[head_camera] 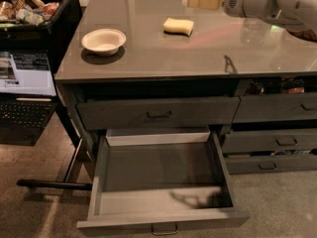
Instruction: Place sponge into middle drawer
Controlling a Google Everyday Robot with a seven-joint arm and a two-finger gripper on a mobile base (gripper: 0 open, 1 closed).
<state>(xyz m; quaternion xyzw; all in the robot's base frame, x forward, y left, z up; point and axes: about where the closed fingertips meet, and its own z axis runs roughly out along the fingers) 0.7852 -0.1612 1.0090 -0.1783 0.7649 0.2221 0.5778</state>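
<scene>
Hovering near the soft, rounded sponge (179, 26) is the end effector (200, 0).

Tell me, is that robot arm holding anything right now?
Nothing: the gripper hovers above the counter, and the sponge lies apart on it.

A pale yellow sponge (179, 26) and white bowl (103, 40) sit on the glossy grey desk (198, 53). Above its far side, a cream pincer (188, 0) tips a white arm (267, 1). The dark grey drawer (163, 220) shows a lighter grey interior over speckled brown floor (277, 202).
</scene>
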